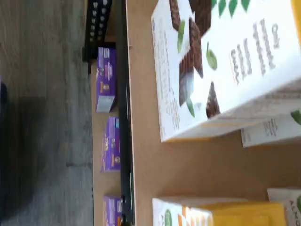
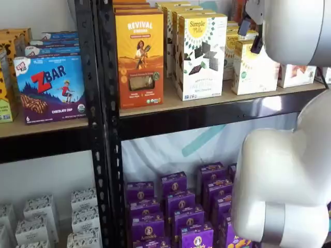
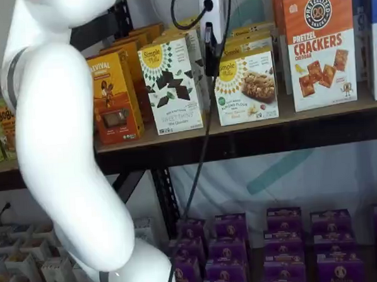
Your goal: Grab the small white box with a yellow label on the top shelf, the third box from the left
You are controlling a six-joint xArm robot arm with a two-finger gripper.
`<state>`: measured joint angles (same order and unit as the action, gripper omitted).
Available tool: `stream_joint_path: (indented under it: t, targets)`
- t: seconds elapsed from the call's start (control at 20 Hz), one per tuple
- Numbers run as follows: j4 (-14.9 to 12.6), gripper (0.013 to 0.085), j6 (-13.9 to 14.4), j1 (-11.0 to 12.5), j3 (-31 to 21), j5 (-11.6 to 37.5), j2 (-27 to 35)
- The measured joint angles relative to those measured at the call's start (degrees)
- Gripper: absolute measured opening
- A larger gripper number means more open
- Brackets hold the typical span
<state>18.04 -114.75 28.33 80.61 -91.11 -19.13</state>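
Shelving bay, stocked, with white arm [image 3: 63,154] in front.

Top shelf [image 3: 251,137]: pale wooden board on a thick black front beam, between black perforated uprights [image 2: 88,124]; white wall behind. Purple boxes [image 2: 176,206] fill the level below. On the board: orange box [image 2: 139,51], tall white box with dark squares [image 3: 171,85], then the small white box [image 3: 246,87] with yellow top band, beside the crackers box [image 3: 319,45]. End effector [image 3: 210,48]: black fingers hang just in front of the small box's upper left corner; open.
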Motion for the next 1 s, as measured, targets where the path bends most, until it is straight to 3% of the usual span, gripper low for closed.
stream_joint_path:
  t: [0.2, 0.5, 0.85, 1.0]
  targets:
    - [-1.04, 0.085, -0.87, 0.15, -1.04, 1.5, 0.61]
    - [-2.66, 0.085, -0.5, -0.38, 0.46, -0.86, 2.38]
    - [-7.63, 0.085, 1.17, -2.66, 4.59, -5.56, 5.5]
    - [-8.71, 0.085, 1.46, -3.2, 4.4, -4.89, 5.58]
